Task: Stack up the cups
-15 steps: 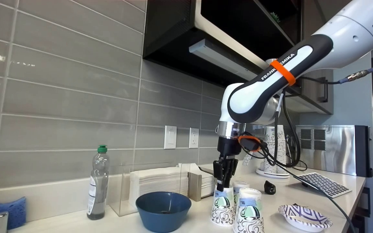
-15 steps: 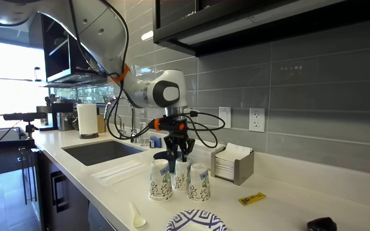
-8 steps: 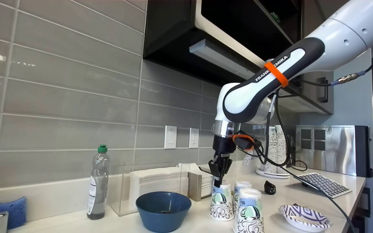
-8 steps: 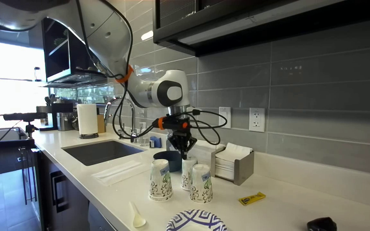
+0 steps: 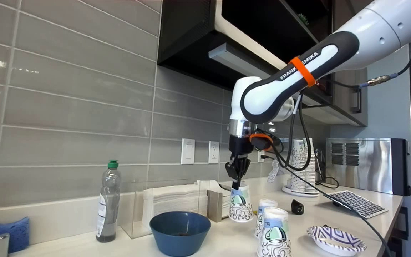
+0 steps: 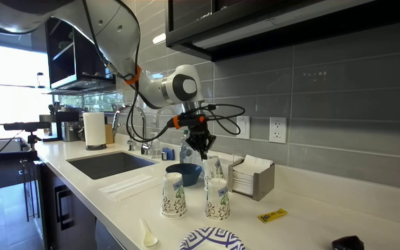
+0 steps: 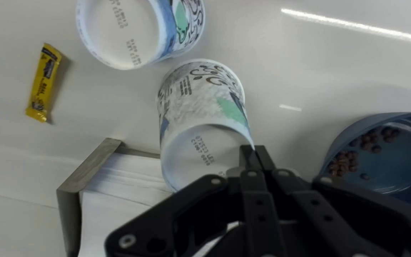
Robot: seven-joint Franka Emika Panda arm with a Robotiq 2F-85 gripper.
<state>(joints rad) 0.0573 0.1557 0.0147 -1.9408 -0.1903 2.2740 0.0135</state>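
Three upside-down cups are near the gripper: a pair standing on the white counter, one seemingly with a second rim at its base, and a held cup, its base rim pinched between narrowed fingertips; it seems to hang tilted above the counter, near the napkin holder. There is one blue bowl, one patterned dish, one yellow packet and one spoon. A gap of counter parts the standing pair, and more room shows between the held cup and the bowl; the holder's corner is close to that cup, and the spoon lies near the counter's front edge
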